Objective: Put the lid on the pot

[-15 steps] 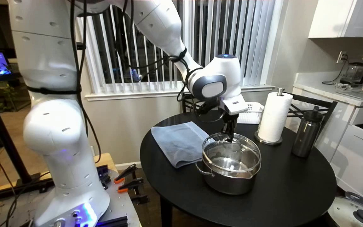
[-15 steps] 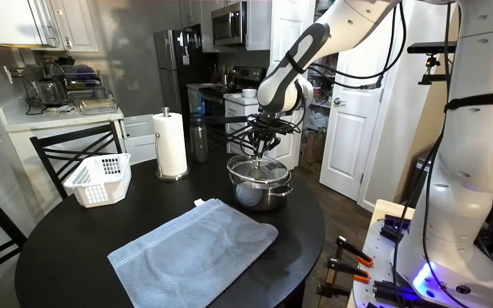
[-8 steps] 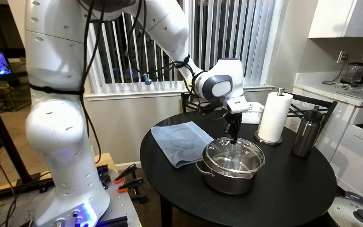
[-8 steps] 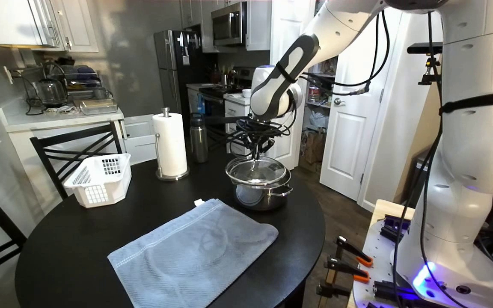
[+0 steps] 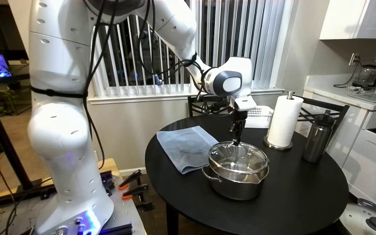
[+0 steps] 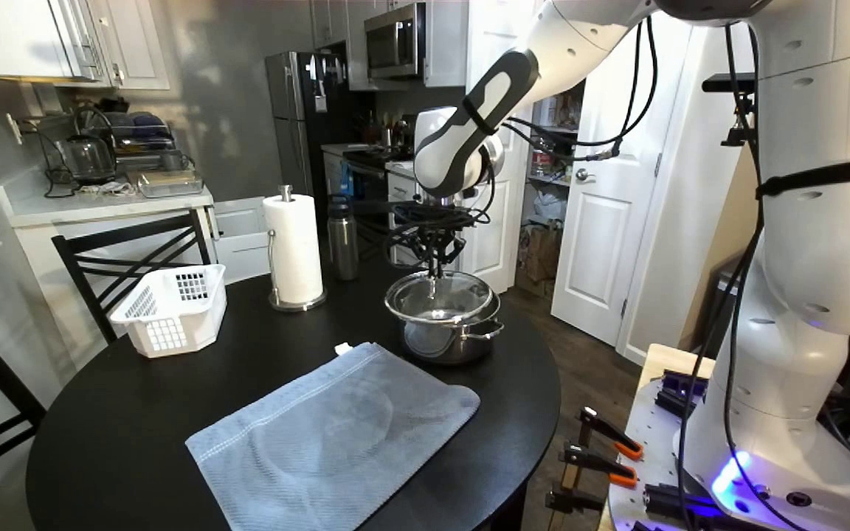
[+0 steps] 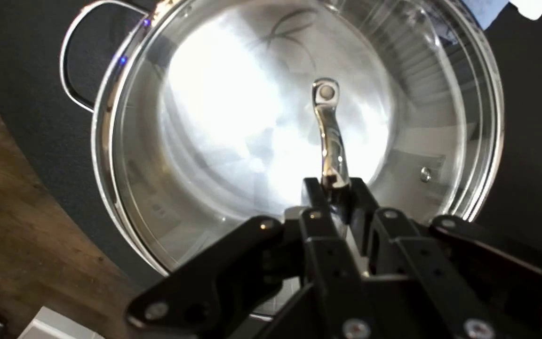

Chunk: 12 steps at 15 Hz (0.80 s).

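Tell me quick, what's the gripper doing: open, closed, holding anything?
Gripper: closed, holding the lid by its handle.

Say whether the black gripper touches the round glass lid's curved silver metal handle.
Touching: the wrist view shows the gripper pinching the handle from both sides.

Lid (image 5: pixel 238 157): clear glass, smooth, glossy; bright metal rim. Lid handle (image 7: pixel 331 136): polished metal, hard highlights. Pot (image 5: pixel 235 190): shiny steel, reflective outside, near-mirror inside (glare burns to white there in the wrist view). 2 fingers (image 7: pixel 314 194): black, dull. Cloth (image 6: pixel 336 442): matt, fine-ribbed weave, stitched edge. Table (image 5: pixel 299 202): smooth, black, low sheen. Paper roll (image 6: pixel 294 254): white, matt. Basket (image 6: pixel 202 318): white plastic, perforated. Bottle (image 5: pixel 318 140): dark metal, soft sheen. Floor (image 7: pixel 17 216): brown, wood-look, visible grain. Arm (image 5: pixel 60 127): white shell, smooth, semi-gloss.
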Each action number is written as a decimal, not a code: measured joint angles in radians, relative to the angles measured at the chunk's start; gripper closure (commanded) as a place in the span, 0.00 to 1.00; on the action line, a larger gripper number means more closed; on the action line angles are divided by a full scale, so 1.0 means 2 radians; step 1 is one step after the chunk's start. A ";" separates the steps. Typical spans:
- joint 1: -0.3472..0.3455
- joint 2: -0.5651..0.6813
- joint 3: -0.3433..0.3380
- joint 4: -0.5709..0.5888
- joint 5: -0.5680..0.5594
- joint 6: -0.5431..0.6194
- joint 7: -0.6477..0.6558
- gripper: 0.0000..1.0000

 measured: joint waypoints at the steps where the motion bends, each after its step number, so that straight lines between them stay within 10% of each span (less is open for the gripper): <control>1: 0.000 0.000 0.000 0.003 0.000 -0.009 0.000 0.96; 12: -0.016 0.000 0.018 -0.005 0.074 0.020 -0.009 0.96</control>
